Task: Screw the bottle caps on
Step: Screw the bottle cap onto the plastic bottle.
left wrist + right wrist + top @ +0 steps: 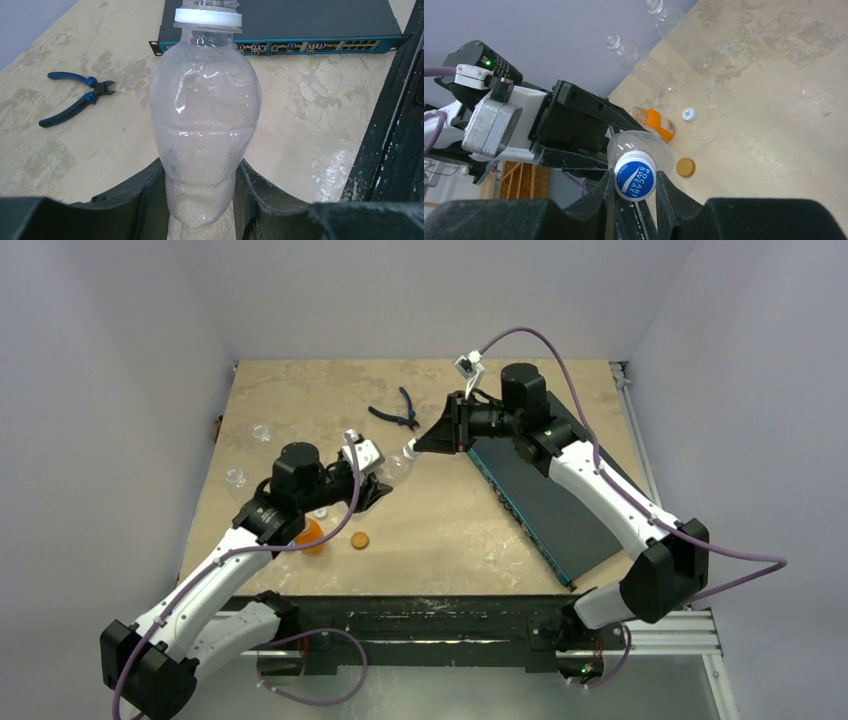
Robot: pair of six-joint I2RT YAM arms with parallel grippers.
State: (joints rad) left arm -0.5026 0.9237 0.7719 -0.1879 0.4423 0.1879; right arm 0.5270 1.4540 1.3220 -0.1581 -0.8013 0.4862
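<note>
Currently the step in hand is threading one cap onto one bottle, held between both of my arms above the table [450, 530].

**State**
- My left gripper [200, 172] is clenched around the lower body of a clear bottle [205, 110], with the neck pointing toward my right arm.
- My right gripper [420, 444] is closed on a blue cap [635, 178], pinched by its rim and presented at the bottle's mouth.
- I cannot tell whether the threads have engaged. The left wrist view cuts off just past the white collar ring [208, 18].

**Procedure, as I judge it**
1. Line the cap's axis up with the neck's axis before turning. A tilted cap will probably cross-thread.
2. Press lightly along the neck while rotating the right wrist in the tightening direction.
3. Grip with the left fingers firmly enough to stop the bottle spinning. The wall looks thin, so too much squeeze may buckle it and skew the neck.
4. If the wrist runs out of travel, release the cap, rotate back, regrip and continue until the cap seats against the collar ring.

**Remaining work**
- An orange bottle [658, 123] sits uncapped on the table.
- A whitish cap [689, 114] and an orange-brown cap [685, 167] lie near it.
- Two more clear bottles [624, 50] wait by the left edge, well apart from my grippers.
</note>
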